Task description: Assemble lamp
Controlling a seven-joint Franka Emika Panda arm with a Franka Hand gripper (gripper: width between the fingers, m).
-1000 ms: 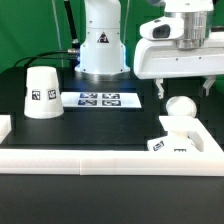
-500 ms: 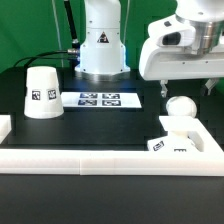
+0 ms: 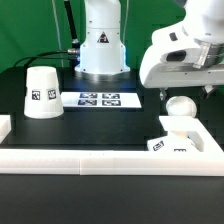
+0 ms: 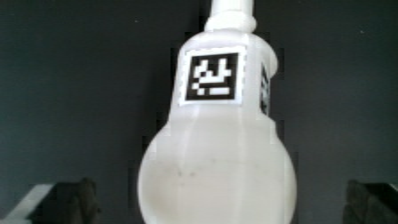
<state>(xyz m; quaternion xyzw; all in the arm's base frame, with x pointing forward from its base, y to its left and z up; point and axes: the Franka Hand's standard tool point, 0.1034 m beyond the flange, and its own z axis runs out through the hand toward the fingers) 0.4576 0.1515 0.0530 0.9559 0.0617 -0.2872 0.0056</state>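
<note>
Bulb [image 4: 214, 140] centred under gripper [image 4: 222, 203], fingers [image 4: 68, 202] spread

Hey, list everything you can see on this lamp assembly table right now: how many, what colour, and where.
lamp shade: one, white, wide end down, at the exterior view's left.
marker board: one, white with black tags, flat mid-table.
bulb: one, white, lying behind the base, at the exterior view's right.
base: one, white, tagged, in the rim's corner at the exterior view's right.
rim bars: white, along the near edge, with short side pieces.
table: one, black.
backdrop: one, green, behind.
arm pedestal: one, white, behind the marker board.
gripper: one, open, above the bulb.
</note>
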